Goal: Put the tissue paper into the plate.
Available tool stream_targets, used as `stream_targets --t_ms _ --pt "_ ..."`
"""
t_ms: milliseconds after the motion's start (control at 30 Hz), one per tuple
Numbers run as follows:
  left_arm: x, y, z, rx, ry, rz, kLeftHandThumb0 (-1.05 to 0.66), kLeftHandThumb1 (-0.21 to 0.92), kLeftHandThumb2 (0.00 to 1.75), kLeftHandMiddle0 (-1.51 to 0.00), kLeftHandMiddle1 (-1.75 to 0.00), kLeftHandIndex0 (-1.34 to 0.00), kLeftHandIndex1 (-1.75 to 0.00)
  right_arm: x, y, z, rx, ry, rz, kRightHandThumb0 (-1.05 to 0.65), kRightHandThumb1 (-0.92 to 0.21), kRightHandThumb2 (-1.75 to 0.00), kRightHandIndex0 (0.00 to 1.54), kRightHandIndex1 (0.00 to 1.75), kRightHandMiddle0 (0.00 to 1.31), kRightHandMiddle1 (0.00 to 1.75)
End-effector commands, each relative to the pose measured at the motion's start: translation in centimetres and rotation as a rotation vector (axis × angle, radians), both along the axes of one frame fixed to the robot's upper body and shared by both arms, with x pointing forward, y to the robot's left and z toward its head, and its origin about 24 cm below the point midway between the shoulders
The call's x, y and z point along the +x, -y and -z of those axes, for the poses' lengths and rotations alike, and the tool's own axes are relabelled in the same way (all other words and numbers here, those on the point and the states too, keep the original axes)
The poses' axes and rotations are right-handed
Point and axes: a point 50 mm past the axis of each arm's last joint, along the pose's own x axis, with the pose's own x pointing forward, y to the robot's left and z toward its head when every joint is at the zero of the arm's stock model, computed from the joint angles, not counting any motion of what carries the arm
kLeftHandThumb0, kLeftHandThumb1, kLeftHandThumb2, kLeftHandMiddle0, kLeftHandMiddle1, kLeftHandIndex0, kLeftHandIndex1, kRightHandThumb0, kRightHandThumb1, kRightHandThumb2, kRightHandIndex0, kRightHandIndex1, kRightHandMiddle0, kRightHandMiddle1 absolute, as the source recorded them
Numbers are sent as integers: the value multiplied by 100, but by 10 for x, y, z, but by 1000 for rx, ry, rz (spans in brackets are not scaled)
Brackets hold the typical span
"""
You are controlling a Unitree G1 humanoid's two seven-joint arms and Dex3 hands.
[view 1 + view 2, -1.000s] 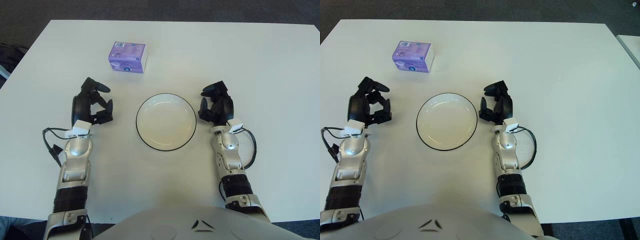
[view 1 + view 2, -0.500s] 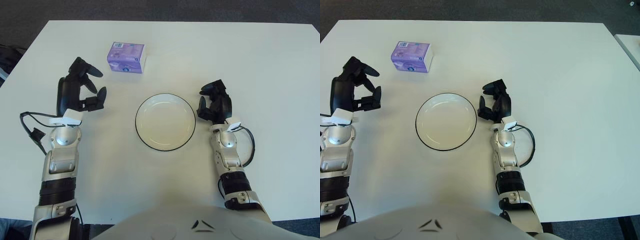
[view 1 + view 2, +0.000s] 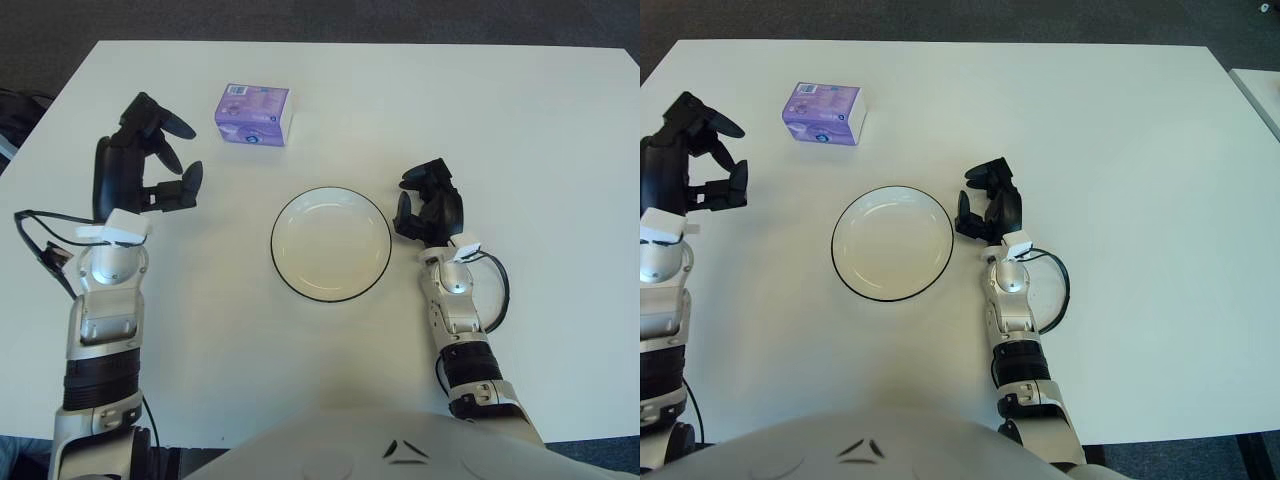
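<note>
My left robot hand (image 3: 145, 160) is raised over the left side of the counter (image 3: 520, 130), fingers spread and holding nothing. It sits to the left of the tissue pack (image 3: 254, 114) and a little nearer to me, apart from it, with the fingertips pointing right toward the pack.

My right robot hand (image 3: 430, 205) rests on the counter just right of the plate (image 3: 331, 243), close to its rim but not touching. Its fingers are loosely curled and hold nothing.

The tissue pack lies on the far left part of the counter, beyond the plate and to its left, well apart from it. It is a small purple packet with a paler end face on the right. There is a light label panel near its far left corner and a dark round mark on its near face, but I cannot read any writing or brand.

The plate is white with a thin dark rim, near the middle of the counter, between my two hands.
</note>
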Motion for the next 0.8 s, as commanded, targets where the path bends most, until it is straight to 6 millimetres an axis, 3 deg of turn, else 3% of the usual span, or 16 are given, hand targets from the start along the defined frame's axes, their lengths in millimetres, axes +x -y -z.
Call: stream_targets --t_ms 0,333,767 --pt "-1 -2 -9 36 19 -10 -45 40 121 -104 -175 -54 -175 -10 -2 32 9 -164 4 -1 -41 -117 61 168 36 164" --pt "19 2 -30 122 63 -36 -45 39 122 -106 -175 -55 -175 -9 -5 32 24 -171 -4 -1 -39 -119 61 171 38 162" --pt "42 7 -43 199 27 -27 -45 39 122 -106 -175 -55 -175 -7 -8 31 11 -161 -13 -1 -39 -119 62 168 37 164"
